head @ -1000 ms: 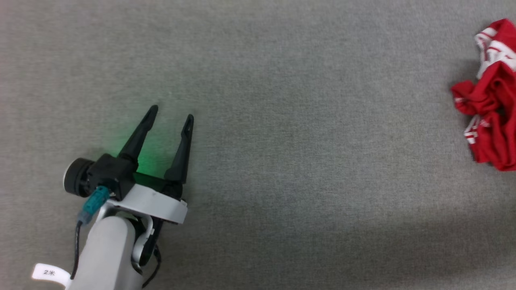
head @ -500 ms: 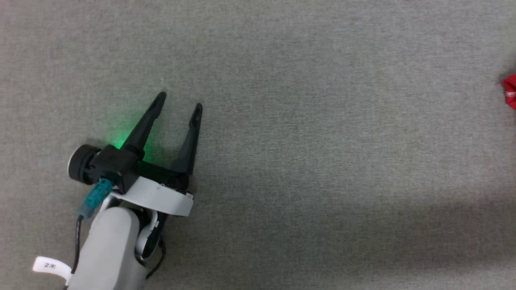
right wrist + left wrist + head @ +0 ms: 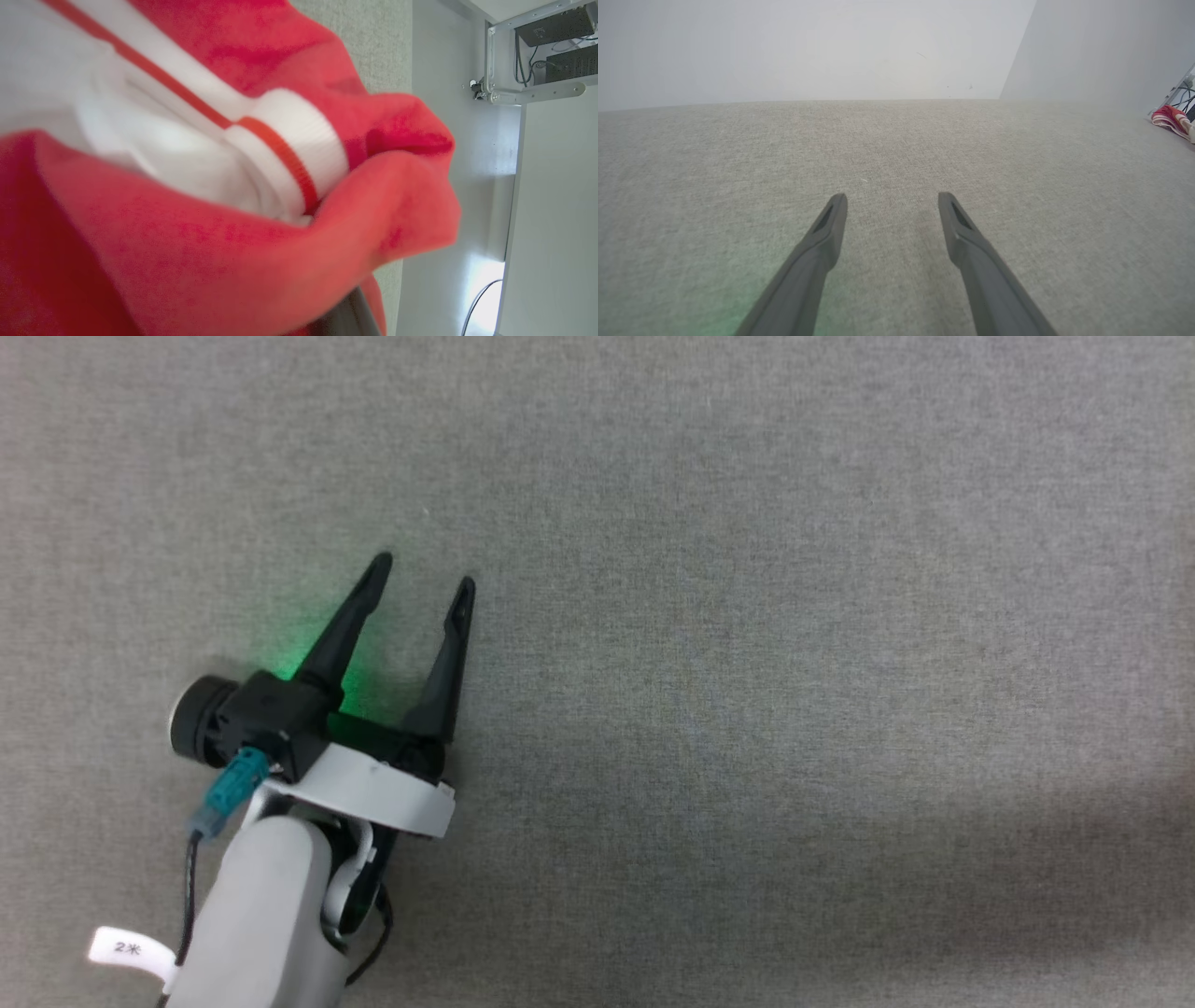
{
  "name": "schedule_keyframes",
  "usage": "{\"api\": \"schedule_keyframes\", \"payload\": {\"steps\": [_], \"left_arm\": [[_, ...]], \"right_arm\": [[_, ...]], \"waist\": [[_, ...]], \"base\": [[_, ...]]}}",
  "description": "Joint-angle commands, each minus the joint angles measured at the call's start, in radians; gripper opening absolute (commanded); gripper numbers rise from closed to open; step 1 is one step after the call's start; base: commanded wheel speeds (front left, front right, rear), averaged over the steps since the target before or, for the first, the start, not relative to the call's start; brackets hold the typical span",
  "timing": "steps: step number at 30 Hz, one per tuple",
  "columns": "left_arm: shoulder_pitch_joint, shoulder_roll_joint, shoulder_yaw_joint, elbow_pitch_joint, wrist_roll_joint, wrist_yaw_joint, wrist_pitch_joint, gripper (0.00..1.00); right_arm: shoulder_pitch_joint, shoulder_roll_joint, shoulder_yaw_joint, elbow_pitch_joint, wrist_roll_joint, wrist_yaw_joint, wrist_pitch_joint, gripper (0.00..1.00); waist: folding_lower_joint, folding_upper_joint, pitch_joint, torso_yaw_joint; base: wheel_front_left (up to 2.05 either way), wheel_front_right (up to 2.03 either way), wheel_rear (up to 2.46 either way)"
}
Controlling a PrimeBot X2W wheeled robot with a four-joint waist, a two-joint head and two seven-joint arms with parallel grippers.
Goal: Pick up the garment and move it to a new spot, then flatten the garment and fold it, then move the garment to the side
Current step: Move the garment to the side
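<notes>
Hovering low over the grey tabletop (image 3: 794,663), the left gripper (image 3: 424,574) has its two dark fingers spread apart with nothing between them and a green glow on the cloth beneath. It touches no part of the task's thing. The right gripper is mostly hidden: the right wrist view gives one dark sliver of finger (image 3: 345,321) under a bunched mass of red cloth and white ribbed trim with a red stripe. That cloth is the garment (image 3: 210,261), crumpled right up against the camera, so the gripper looks to be clenched on it, though the jaws themselves are covered. In the left wrist view the garment is a small red-and-white heap at the far right edge (image 3: 1168,119), well apart from the left gripper and near the corner of the pale wall (image 3: 808,51).

As a judgement, the pick-up looks done and the carry to a new spot is the step in hand. The garment is not yet laid out. Flattening, folding and moving it aside all remain.
</notes>
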Motion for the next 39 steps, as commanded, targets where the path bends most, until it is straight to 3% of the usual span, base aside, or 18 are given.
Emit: {"api": "schedule_keyframes", "payload": {"steps": [1,2,3,4,15,20,30,39], "left_arm": [[0.025,0.003,0.004,0.019,0.000,0.003,0.001,1.00],[0.028,0.001,0.005,0.020,-0.001,0.003,0.001,1.00],[0.033,0.000,0.008,0.021,-0.001,0.003,0.001,1.00],[0.036,-0.002,0.010,0.020,-0.002,0.003,0.001,1.00],[0.106,-0.017,0.042,0.025,-0.009,0.003,0.001,1.00],[0.160,-0.024,0.060,0.033,-0.009,0.003,0.001,1.00],[0.270,-0.041,0.110,0.041,-0.007,0.003,0.001,1.00],[0.347,-0.057,0.144,0.026,-0.004,0.003,0.001,1.00]], "right_arm": [[-0.017,0.033,-0.007,0.011,0.013,0.006,0.003,0.20],[-0.019,0.035,-0.014,0.023,0.011,0.006,0.011,0.37],[-0.023,0.037,-0.025,0.037,0.013,0.006,0.016,0.72],[-0.029,0.038,-0.039,0.050,0.014,0.006,0.024,1.00],[-0.072,0.054,-0.135,0.130,-0.058,0.005,0.100,1.00],[-0.040,0.115,-0.149,0.066,-0.035,0.004,0.045,1.00],[0.151,0.212,-0.042,-0.158,0.113,0.003,-0.230,1.00],[0.303,0.286,0.051,-0.226,0.151,0.003,-0.546,1.00]], "waist": [[0.0000,0.0000,-0.022,0.003],[0.0000,0.0000,-0.032,0.002],[0.0000,0.0000,-0.044,0.001],[0.0000,0.0000,-0.056,0.000],[0.0000,0.0000,-0.219,-0.024],[0.0000,0.0000,-0.306,-0.035],[0.0000,0.0000,-0.469,-0.016],[0.0000,0.0000,-0.573,0.017]], "base": [[0.00,0.00,0.00],[0.00,0.00,0.00],[0.00,0.00,0.00],[0.00,0.00,0.00],[0.00,0.00,0.00],[0.00,0.00,0.00],[0.00,0.00,0.00],[0.00,0.00,0.00]]}}
